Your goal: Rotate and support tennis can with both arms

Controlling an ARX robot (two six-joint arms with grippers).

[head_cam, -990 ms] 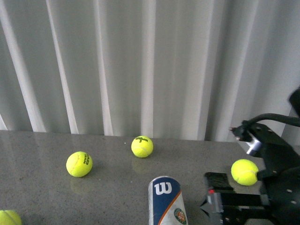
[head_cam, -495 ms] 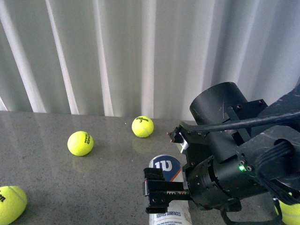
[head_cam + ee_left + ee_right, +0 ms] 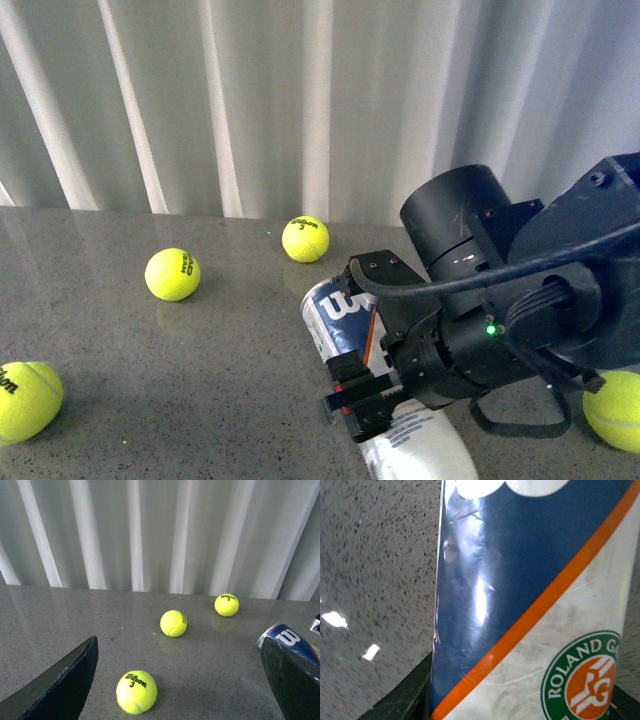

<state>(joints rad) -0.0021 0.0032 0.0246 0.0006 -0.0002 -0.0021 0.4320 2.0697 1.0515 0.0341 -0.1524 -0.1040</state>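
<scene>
Right gripper (image 3: 358, 398) is clamped on the tennis can (image 3: 336, 312) mid-body, close to the robot. The can lies on the table (image 3: 200, 380), and its blue far end has swung left versus half a second ago, so rotation looks underway. Left gripper (image 3: 178, 652) fingers are wide apart, with the can rim just beside one; no support yet. Tennis balls (image 3: 172, 274) are scattered beyond.

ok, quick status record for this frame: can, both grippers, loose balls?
can: lying on its side on the table, W end away from the robot
right gripper: shut on the can, a finger on each side
left gripper: open, holding nothing, apart from the can
balls: four loose on the table, none touching the can
</scene>
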